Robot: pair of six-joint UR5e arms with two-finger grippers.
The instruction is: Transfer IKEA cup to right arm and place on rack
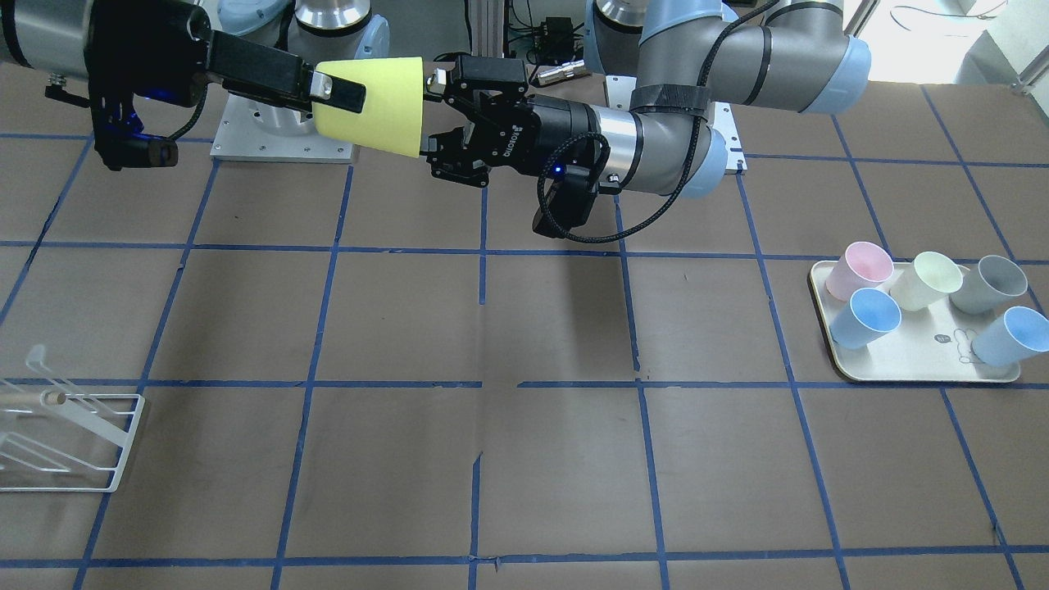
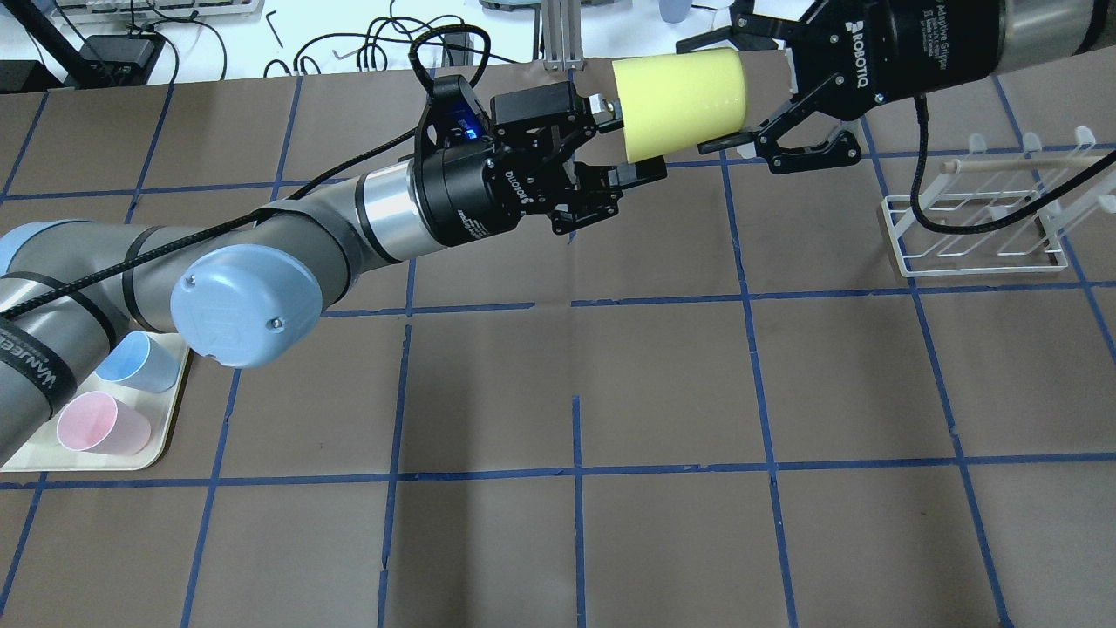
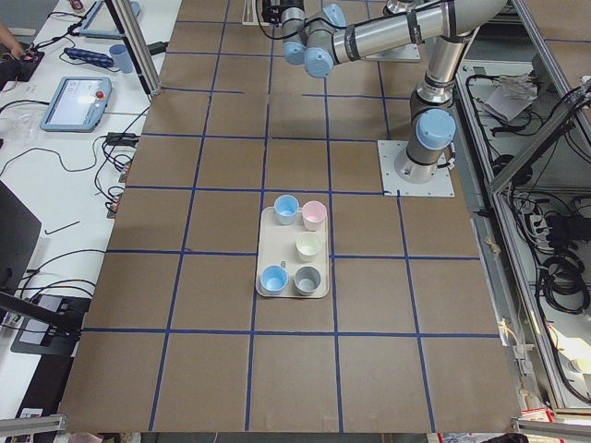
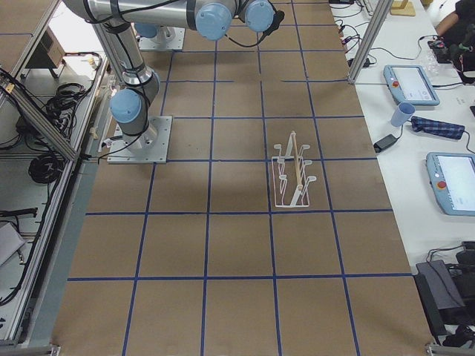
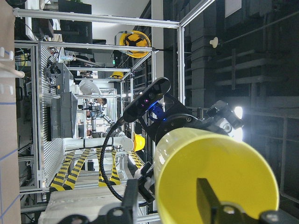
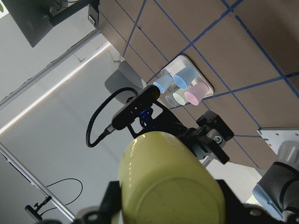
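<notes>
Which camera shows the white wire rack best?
Exterior right: the rack stands whole and unobstructed there. Overhead exterior shows it too, with a black cable crossing in front. Exterior front-facing cuts it off at the frame's edge. Exterior left misses it; the wrist views show at most a sliver.

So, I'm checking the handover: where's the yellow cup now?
In the overhead view the yellow cup hangs above the far edge of the table, between the left pincer and right pincer.
</notes>
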